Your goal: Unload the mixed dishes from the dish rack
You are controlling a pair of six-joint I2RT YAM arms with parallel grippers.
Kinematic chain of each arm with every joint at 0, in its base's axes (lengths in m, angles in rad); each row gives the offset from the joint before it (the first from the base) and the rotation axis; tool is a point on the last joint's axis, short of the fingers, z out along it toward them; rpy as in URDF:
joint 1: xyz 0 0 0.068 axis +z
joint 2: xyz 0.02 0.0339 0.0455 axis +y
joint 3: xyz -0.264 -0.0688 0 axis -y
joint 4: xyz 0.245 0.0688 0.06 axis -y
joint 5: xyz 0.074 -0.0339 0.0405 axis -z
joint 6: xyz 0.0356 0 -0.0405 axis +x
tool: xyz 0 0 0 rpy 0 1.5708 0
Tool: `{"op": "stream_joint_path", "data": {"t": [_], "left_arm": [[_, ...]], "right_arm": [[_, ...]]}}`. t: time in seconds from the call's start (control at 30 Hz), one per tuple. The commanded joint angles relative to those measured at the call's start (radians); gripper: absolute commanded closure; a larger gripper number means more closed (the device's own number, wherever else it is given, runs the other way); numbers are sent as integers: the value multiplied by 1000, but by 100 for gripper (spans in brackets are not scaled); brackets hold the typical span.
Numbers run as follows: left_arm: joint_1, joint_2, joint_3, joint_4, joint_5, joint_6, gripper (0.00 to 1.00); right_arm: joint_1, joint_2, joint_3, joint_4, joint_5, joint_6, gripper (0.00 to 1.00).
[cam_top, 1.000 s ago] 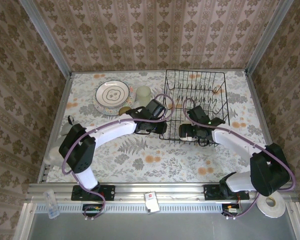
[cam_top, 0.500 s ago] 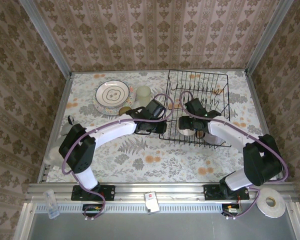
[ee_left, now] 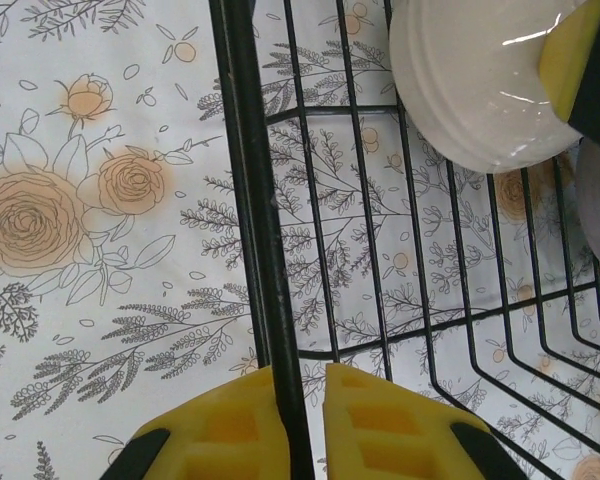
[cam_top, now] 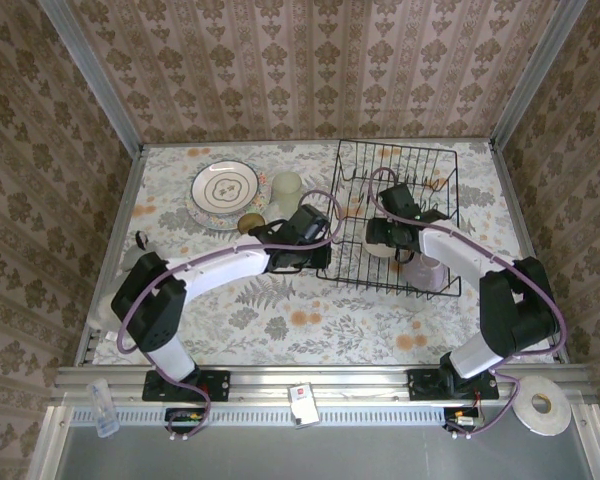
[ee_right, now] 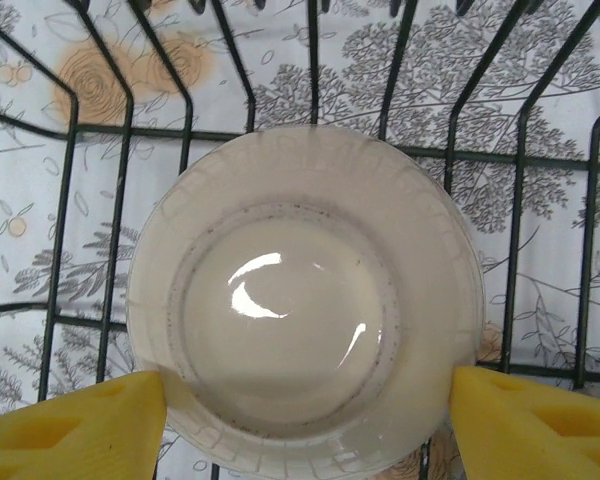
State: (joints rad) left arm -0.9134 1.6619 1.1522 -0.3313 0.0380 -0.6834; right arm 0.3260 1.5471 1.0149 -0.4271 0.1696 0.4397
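Table cloth [cam_top: 310, 330]: pale floral print w/ orange roses, grey leaves. Walls [cam_top: 310, 70]: beige damask paper on 3 sides. Alu rail [cam_top: 360, 378] at near edge. Below it: tape roll [cam_top: 540, 408] far R, small clear bottle [cam_top: 102, 408] far L, white box [cam_top: 302, 403] mid.

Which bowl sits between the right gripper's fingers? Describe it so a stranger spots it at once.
Start at the black wire dish rack on the right half of the floral table. In its near half sits a glossy cream round bowl, straddled by the right gripper. The neighbouring lavender bowl is purple-tinted; this one is off-white.
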Motion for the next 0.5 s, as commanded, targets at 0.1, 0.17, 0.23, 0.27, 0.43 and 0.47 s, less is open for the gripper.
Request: {"op": "stream_joint_path", "data": {"t": [0.1,0.17,0.23,0.27,0.43,0.47], "left_arm": [[-43,-49,-68,-19,-56,-14,100],[-52,-52,-73,-23,-74,-28,100],[-60,-61,-84,-19,-94,-44,100],[-63,-70,-94,-12,-103,-56,100],[-90,-83,-116,12,-126,-94,100],[-98,-84,-118,12,-135,-101,100]], "right_arm": [[-24,13,16,-17,40,-12,25],[-26,10,15,-16,41,-12,25],[-31,5,12,-13,46,-10,26],[-33,1,11,-12,45,-9,26],[-43,-9,6,-9,43,-10,26],[-45,-9,6,-7,42,-7,26]]}}
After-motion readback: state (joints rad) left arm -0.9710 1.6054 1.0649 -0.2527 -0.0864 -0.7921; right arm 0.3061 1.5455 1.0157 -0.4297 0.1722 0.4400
